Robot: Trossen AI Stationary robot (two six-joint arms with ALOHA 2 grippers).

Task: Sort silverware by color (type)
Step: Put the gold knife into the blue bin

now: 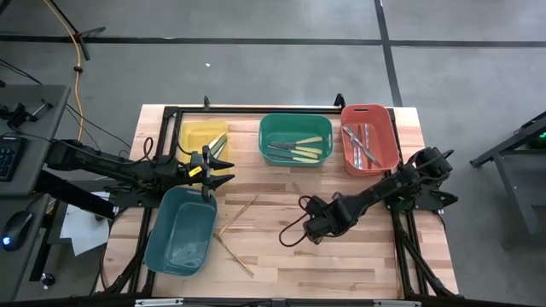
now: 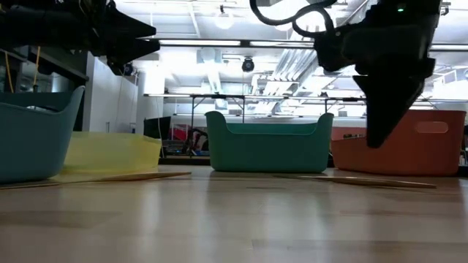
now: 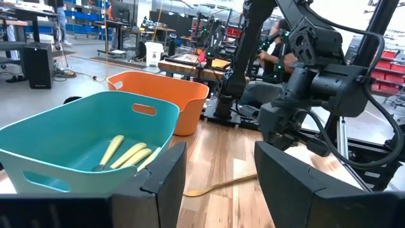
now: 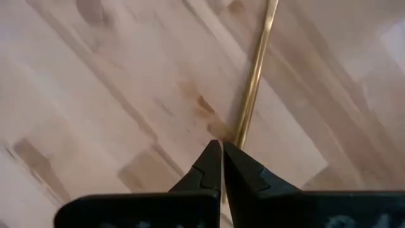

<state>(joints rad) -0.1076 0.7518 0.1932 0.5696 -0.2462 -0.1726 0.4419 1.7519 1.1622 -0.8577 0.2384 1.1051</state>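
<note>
1. Two wooden sticks (image 1: 236, 232) lie loose on the bench (image 1: 358, 256) beside the teal bin (image 1: 181, 230), another under the right claw; other silverware (image 1: 297, 148) sits in bins.
2. Right claw (image 1: 301, 202), pressed together, hangs over the bench.
3. Left claw (image 1: 229, 171) is spread above the teal bin's rim.

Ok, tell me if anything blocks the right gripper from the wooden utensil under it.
Nothing visible does. The right gripper, fingers shut, hangs just above the tan wooden utensil, which lies alone on bare table; whether they touch cannot be told.
</note>
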